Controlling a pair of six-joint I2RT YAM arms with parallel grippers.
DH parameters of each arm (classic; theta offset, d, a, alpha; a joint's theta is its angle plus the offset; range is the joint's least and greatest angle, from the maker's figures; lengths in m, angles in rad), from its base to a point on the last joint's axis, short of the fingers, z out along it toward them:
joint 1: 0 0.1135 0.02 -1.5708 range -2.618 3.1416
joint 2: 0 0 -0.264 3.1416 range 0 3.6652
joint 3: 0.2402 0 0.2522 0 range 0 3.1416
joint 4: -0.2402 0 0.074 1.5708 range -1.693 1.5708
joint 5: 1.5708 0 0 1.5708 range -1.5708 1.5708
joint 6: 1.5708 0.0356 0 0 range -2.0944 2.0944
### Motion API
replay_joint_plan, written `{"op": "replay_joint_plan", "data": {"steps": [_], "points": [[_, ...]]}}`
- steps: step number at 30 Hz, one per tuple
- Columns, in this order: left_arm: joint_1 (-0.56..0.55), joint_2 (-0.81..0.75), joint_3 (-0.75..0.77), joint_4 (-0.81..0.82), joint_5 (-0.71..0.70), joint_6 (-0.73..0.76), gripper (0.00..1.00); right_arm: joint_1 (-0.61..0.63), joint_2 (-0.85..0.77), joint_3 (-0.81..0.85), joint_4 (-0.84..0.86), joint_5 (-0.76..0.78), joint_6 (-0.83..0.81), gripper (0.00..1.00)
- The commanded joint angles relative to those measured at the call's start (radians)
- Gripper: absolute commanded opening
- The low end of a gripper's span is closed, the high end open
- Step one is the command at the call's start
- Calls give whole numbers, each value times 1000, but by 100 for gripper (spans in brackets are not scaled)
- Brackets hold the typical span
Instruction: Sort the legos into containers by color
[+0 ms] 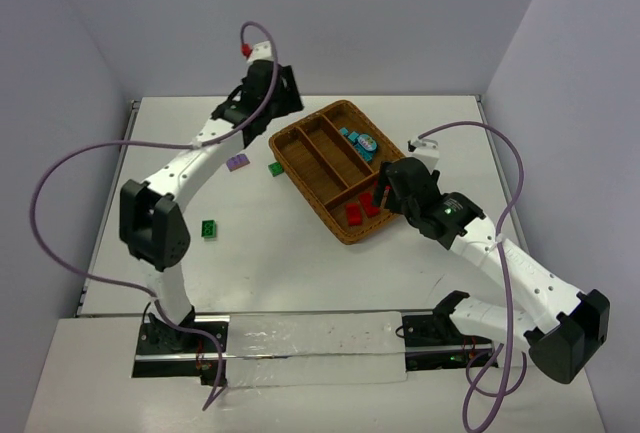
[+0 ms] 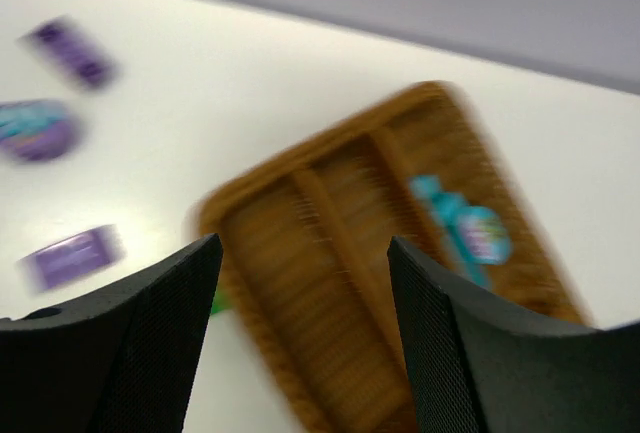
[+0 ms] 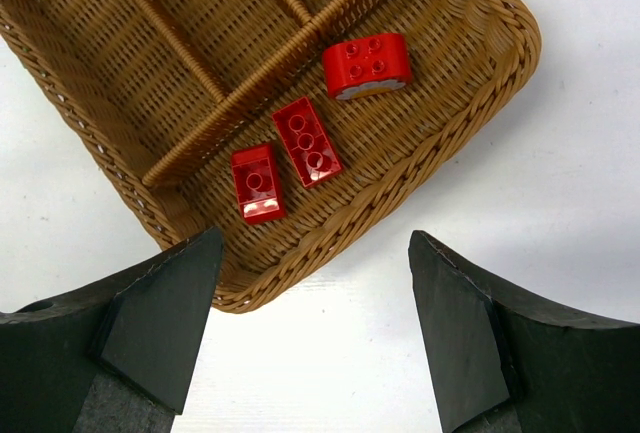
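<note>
Overhead view. Nearest the lens, the two arm bases [image 1: 165, 331] at the edge of the table [image 1: 300, 283]. Farther in, the wicker tray [image 1: 343, 238], lying slantwise right of centre. Red legos [image 1: 362, 210] in its crosswise near compartment, teal legos [image 1: 357, 140] in the far-right long one, the other two long compartments bare. Loose on the table, left of the tray: a purple brick [image 1: 238, 162] and a green brick [image 1: 274, 169] near its left wall, a second green brick [image 1: 209, 229] well apart, toward the bases. Left gripper [image 1: 288, 103] over the tray's far-left corner, nearer to all three. Purple brick toward the bases from it, long axis roughly across the table. Right gripper [image 1: 381, 193] by the red compartment, tray between it and the loose pieces.

Left wrist view. Blurred. Fingers [image 2: 150, 343] well apart, nothing between. Beyond them the tray and its teal pieces. On bare table to its left, two purple pieces [image 2: 72, 258] and a rounded teal-and-purple piece [image 2: 38, 131], all left of the jaws' line. Axes not readable.

Right wrist view. Jaws wide, empty, just outside the tray's near rim. Three red bricks flat in the crosswise compartment, apart from one another.

Likely next: a loose brick for the left arm, calling for a swing off the tray and a close across the brick's short side. Tray wall near the green brick a possible snag.
</note>
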Motion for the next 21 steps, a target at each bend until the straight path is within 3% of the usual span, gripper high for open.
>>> {"op": "replay_joint_plan", "data": {"steps": [1, 9, 21], "points": [[105, -41, -220, -158, -170, 32, 76, 12, -13, 38, 21, 1, 4, 82], [214, -36, -289, -152, -90, 79, 96, 16, 1, 60, 17, -1, -2, 82], [300, 160, -220, -1, 133, 246, 94, 24, 13, 76, -2, -7, -6, 82]]}}
